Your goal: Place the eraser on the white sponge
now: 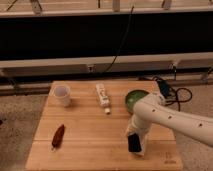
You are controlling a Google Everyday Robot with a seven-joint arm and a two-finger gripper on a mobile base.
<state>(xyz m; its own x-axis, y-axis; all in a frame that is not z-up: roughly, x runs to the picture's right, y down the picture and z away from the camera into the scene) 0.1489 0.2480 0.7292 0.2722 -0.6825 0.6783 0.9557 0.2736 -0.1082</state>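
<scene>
My gripper [135, 136] hangs from the white arm that reaches in from the right, over the front right part of the wooden table [90, 152]. It is shut on the eraser [134, 144], a small flat black block held upright just under it. The white sponge [143, 146] shows only as a pale edge right behind and to the right of the eraser. The eraser's lower end is at the sponge; I cannot tell whether they touch.
A white cup [62, 95] stands at the back left. A white tube [103, 97] lies at the back middle. A green bowl [135, 98] sits just behind the arm. A reddish-brown elongated object [58, 136] lies front left. Cables [170, 92] lie off the right edge.
</scene>
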